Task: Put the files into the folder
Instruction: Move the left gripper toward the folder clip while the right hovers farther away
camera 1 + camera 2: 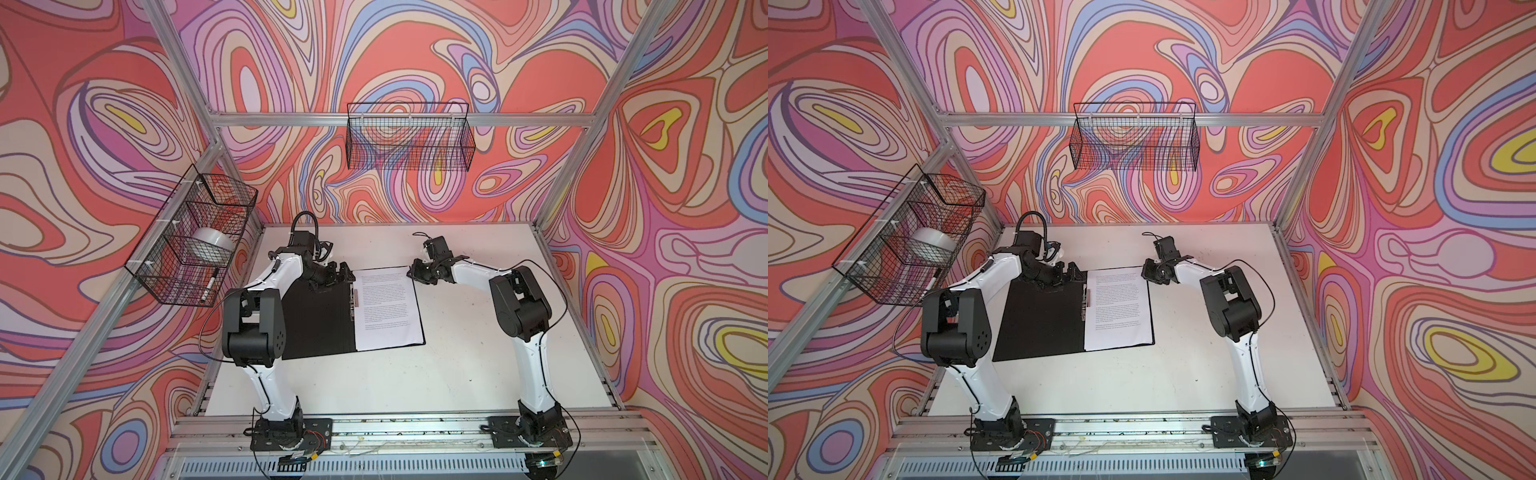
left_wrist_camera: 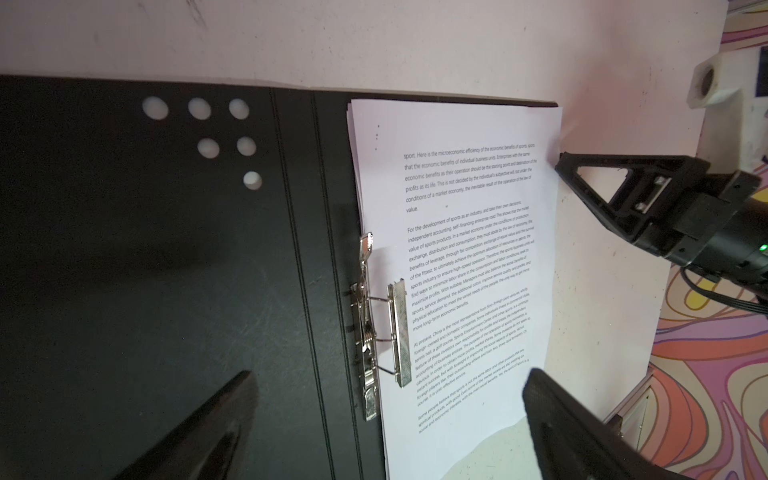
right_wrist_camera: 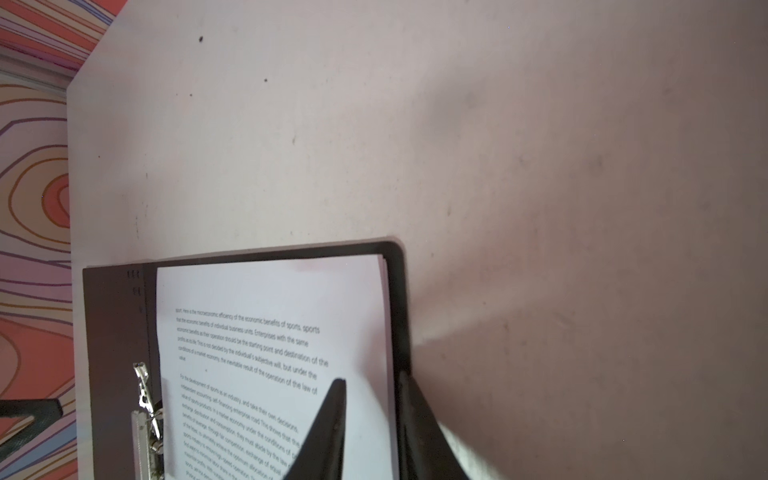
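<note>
Left hand [image 2: 390, 372] wide apart, right hand [image 3: 371, 380] seemingly just ajar, only the right low.

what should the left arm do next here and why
Probably lower the left pincer onto the raised clip lever and press it flat. The files already lie in the open folder, their edge under the lifted clamp bar, and the right pincer sits at their outer edge.

Black-lined folder [image 1: 318, 320], silver clip [image 2: 368, 332], white files [image 1: 386, 307] with black print, white table [image 1: 457, 353], red-pink swirled walls [image 1: 415, 50]
</note>
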Action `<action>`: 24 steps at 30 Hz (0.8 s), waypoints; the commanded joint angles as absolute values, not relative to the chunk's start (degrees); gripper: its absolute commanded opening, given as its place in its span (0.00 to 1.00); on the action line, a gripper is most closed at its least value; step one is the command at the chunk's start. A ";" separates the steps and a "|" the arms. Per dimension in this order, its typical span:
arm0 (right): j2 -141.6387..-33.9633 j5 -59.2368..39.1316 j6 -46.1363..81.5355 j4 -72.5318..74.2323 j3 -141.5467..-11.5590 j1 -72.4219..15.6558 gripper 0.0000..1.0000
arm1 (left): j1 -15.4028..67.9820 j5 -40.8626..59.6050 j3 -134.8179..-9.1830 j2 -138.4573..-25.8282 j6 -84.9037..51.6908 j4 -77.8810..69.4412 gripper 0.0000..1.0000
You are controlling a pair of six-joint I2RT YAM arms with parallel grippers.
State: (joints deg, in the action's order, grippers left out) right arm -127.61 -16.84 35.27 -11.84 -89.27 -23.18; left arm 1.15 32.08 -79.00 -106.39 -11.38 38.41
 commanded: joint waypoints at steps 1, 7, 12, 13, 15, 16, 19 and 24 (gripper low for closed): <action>-123.04 -13.00 34.80 -10.92 -88.60 -22.94 0.25 | 1.23 30.78 -80.70 -105.10 -7.98 41.46 1.00; -115.46 -12.52 32.34 -12.48 -88.33 -22.89 0.24 | 1.23 32.89 -81.13 -104.55 -3.94 41.89 1.00; -108.26 -16.22 31.12 -14.90 -86.24 -22.92 0.24 | 1.23 39.54 -81.05 -107.72 -3.11 40.19 1.00; -106.55 -17.27 31.10 -15.23 -85.31 -22.94 0.24 | 1.23 40.62 -81.36 -108.77 -3.34 39.95 1.00; -103.18 -18.53 30.98 -16.17 -83.31 -22.92 0.24 | 1.40 40.95 -81.95 -110.45 -4.01 39.27 1.00; -101.87 -18.70 30.88 -16.91 -82.14 -22.89 0.24 | 1.41 41.02 -82.09 -111.16 -4.12 38.68 1.00; -95.96 -18.56 30.81 -19.34 -78.90 -22.88 0.24 | 1.66 41.06 -82.63 -113.15 -4.39 37.20 1.00; -89.83 -16.99 31.20 -22.10 -74.36 -22.94 0.24 | 2.02 42.37 -83.94 -116.29 -5.67 35.75 1.00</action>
